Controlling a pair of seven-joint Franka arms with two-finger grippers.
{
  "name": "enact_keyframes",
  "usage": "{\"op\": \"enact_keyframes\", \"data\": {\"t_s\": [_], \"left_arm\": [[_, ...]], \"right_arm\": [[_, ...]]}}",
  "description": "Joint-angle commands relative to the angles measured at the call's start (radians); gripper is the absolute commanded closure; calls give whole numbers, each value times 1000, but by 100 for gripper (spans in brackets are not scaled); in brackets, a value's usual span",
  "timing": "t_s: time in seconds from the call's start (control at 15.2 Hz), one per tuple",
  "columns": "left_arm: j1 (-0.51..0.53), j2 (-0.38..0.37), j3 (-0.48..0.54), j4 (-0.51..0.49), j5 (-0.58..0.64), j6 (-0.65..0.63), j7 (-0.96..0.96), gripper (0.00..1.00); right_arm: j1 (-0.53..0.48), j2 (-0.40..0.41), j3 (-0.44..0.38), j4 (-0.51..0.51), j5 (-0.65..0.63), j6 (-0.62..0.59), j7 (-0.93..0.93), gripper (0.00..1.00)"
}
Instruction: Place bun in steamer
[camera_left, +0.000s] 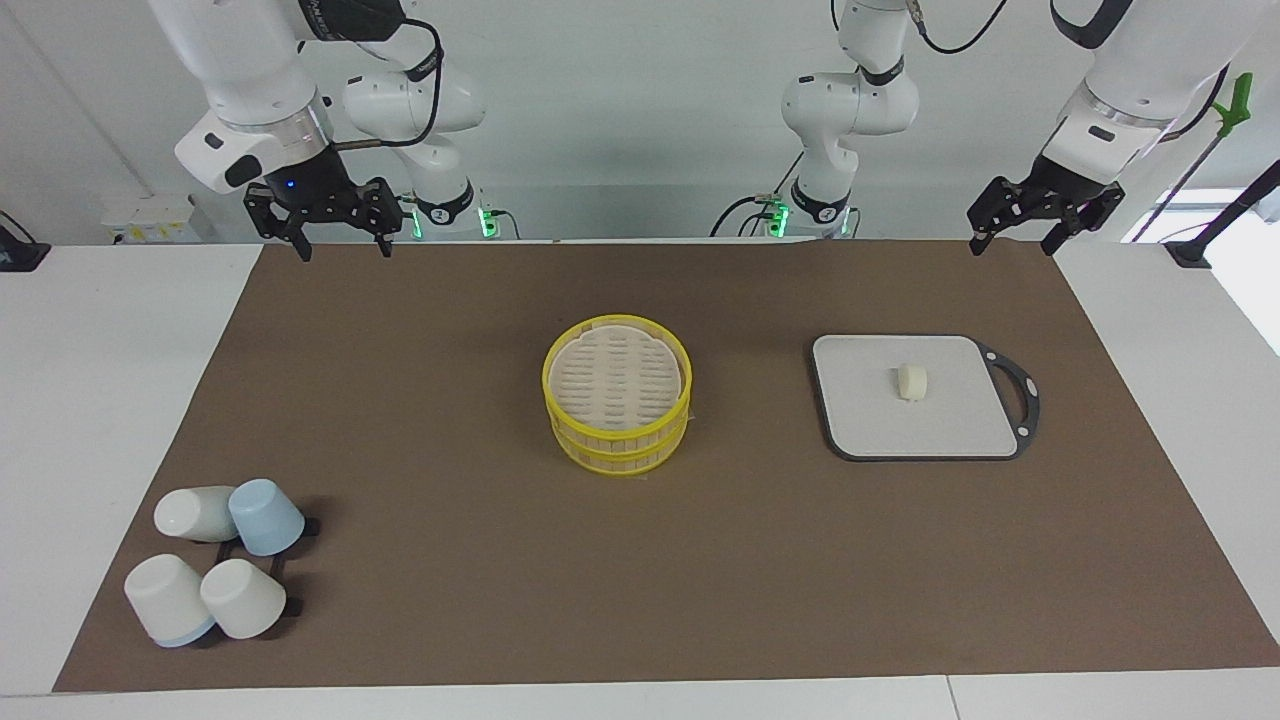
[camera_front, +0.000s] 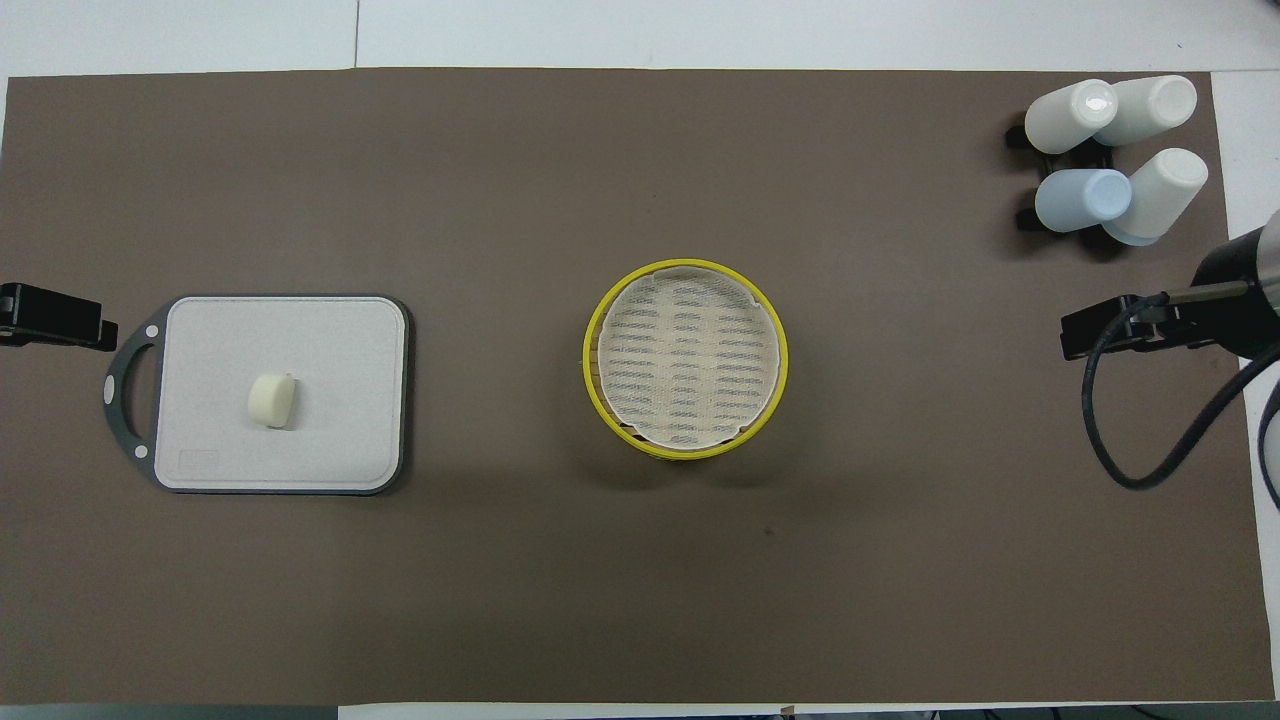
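Observation:
The bun (camera_left: 911, 382) is a small cream-white stub lying on the grey board (camera_left: 870, 420) toward the left arm's end of the table; it also shows in the overhead view (camera_front: 272, 400). The yellow-rimmed steamer (camera_left: 615, 445) stands at the middle of the brown mat with its slotted lid (camera_left: 617, 375) on it, also seen from above (camera_front: 686, 358). My left gripper (camera_left: 1012, 248) is open and empty, raised over the mat's end by the board's handle, apart from the board. My right gripper (camera_left: 343, 250) is open and empty, raised over the mat at the right arm's end.
Several white and blue cups (camera_left: 215, 575) lie on a black rack at the right arm's end, farther from the robots than the steamer; they also show in the overhead view (camera_front: 1115, 150). The grey board (camera_front: 200, 450) has a dark handle. The brown mat (camera_left: 450, 560) covers the table.

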Motion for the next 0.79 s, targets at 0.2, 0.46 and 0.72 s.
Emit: {"op": "enact_keyframes", "data": {"t_s": [0.2, 0.46, 0.72], "left_arm": [[-9, -20, 6, -15, 3, -1, 6, 0], [-9, -20, 6, -15, 2, -1, 6, 0], [-9, -20, 6, -17, 2, 1, 6, 0]], "right_arm": [[-16, 0, 13, -1, 12, 10, -25, 0], [-25, -7, 8, -1, 9, -28, -46, 0], [91, 46, 36, 8, 60, 59, 57, 0]]}}
